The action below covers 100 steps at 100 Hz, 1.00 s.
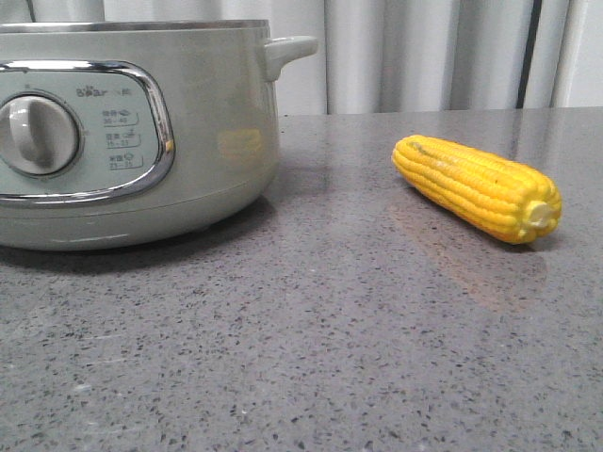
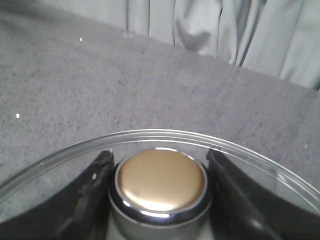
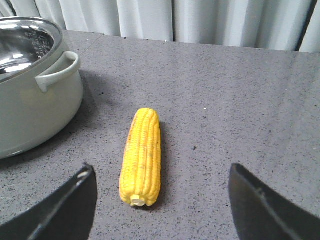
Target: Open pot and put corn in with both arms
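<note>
1. The corn [image 3: 141, 157] is seen lying flat on the grey table [image 1: 311, 358], to the right of the pot [image 1: 132, 132] and well apart from it, its pale stub end toward the right arm. It is judged light and stiff, with a ribbed skin that should hold well between pads (a plastic sheen suggests it may be a little slippery).

2. A grasp across the middle of the cob is judged best, so that it does not tip; being round, it may roll if it is nudged from one side only.

3. The right gripper [image 3: 160, 210] is held wide open above the table, a dark finger on each side of the cob, nothing touched.

4. The pot is shown uncovered in the right wrist view, its shiny metal bowl bare, a stubby handle [image 3: 57, 72] turned toward the corn.

5. A clear glass lid [image 2: 160, 137] is seen in the left wrist view, its metal knob [image 2: 161, 186] clasped between the fingers [image 2: 87, 200] of the left gripper [image 2: 160, 192]. The lid is judged heavy for its size, breakable and smooth (the knob is the sound place to hold).
</note>
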Available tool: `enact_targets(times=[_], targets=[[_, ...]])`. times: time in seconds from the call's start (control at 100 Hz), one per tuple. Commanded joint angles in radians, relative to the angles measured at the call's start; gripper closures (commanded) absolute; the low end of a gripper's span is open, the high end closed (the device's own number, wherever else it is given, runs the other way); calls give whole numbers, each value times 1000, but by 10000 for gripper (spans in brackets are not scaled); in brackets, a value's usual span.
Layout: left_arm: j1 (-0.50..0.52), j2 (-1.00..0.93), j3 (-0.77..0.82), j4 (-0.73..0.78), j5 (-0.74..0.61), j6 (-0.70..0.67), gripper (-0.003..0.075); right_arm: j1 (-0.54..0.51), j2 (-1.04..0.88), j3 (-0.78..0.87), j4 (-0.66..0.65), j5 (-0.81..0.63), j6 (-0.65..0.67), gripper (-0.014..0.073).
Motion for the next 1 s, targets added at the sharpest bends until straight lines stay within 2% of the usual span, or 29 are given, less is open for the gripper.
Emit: enact_targets(times=[0.0,0.2,0.41,0.7,0.85,0.99], targets=[[-10,-4,3,-10,-216,-5,624,12,8,-33,-10,-70,-7,114],[-70,42,59,37,-307,-5,571,28,10,-33,-10,-84,-7,114],[-132,136,64,84,-379,-5,444,28,10,-33,-8,-91,-7,114],[-136,218,64,80,-387,-5,268,28,10,-33,-2,-69,-7,115],[-136,195,59,72,-385,-6,244,28,24,-35,34,-68,-7,115],[-176,73,45,37,-365,-9,248,28,128,-75,118,-23,-8,115]])
